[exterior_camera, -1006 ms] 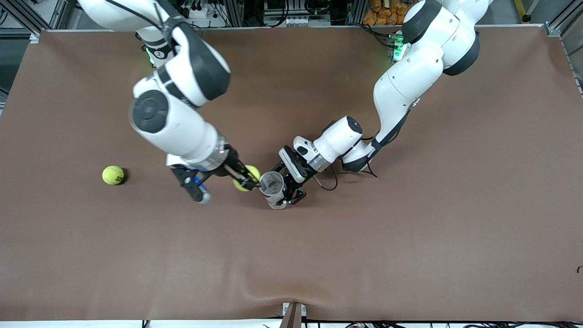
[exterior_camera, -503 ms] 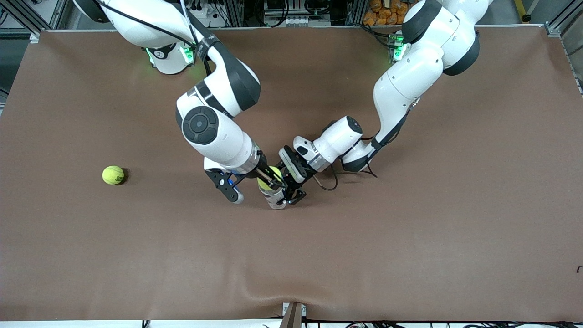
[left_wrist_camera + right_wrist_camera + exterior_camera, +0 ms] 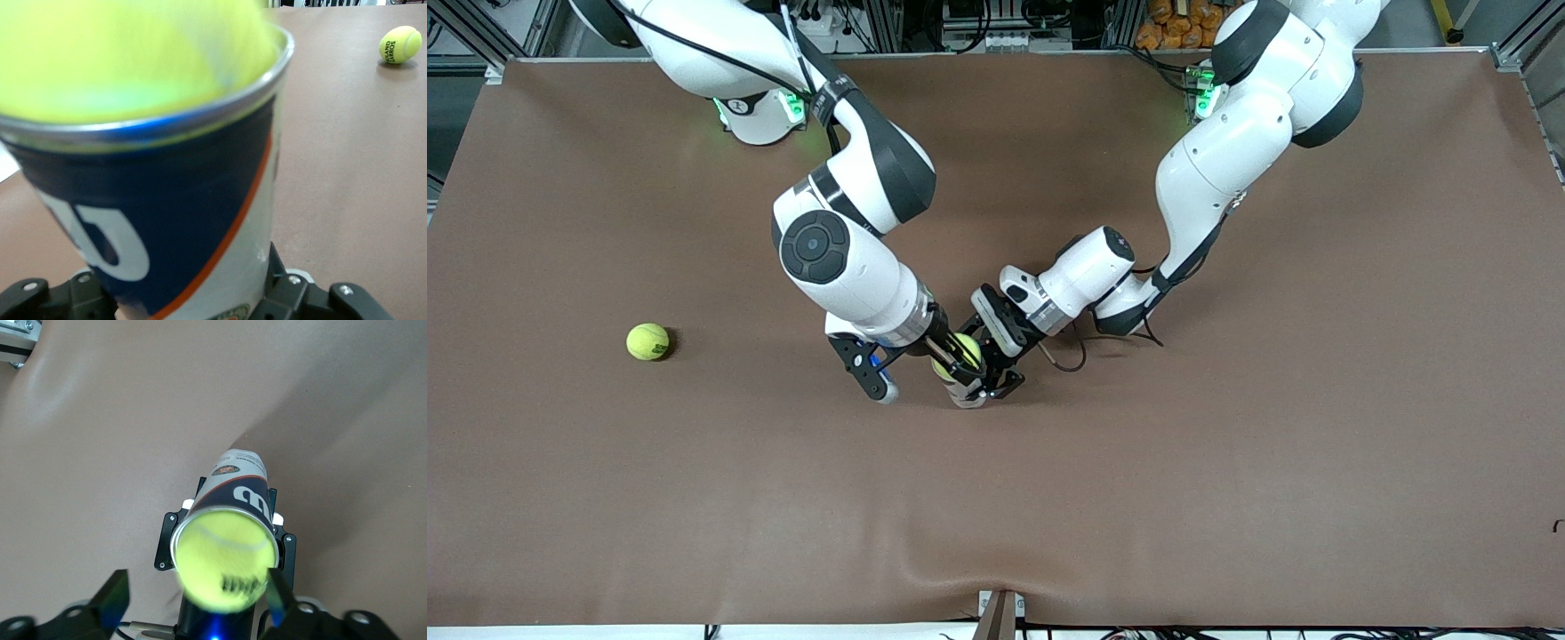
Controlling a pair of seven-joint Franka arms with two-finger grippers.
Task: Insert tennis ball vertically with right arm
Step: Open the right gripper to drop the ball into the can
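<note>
A yellow tennis ball (image 3: 957, 349) sits in the open mouth of a white and dark blue tennis ball can (image 3: 967, 394). The can stands upright on the brown table. My right gripper (image 3: 953, 357) is over the can, and its fingers stand apart on either side of the ball, one finger (image 3: 112, 595) well clear of it. The ball (image 3: 223, 568) fills the can's (image 3: 237, 490) rim in the right wrist view. My left gripper (image 3: 996, 372) is shut on the can (image 3: 187, 200) low on its side. The ball (image 3: 133, 53) shows above the rim.
A second tennis ball (image 3: 647, 341) lies on the table toward the right arm's end; it also shows in the left wrist view (image 3: 400, 45). The brown mat (image 3: 1227, 462) has a raised wrinkle near the front edge.
My right arm carried the ball from beside the can to over its mouth. The ball has come down into the rim and the right fingers have spread apart. The left arm and can stayed put.
</note>
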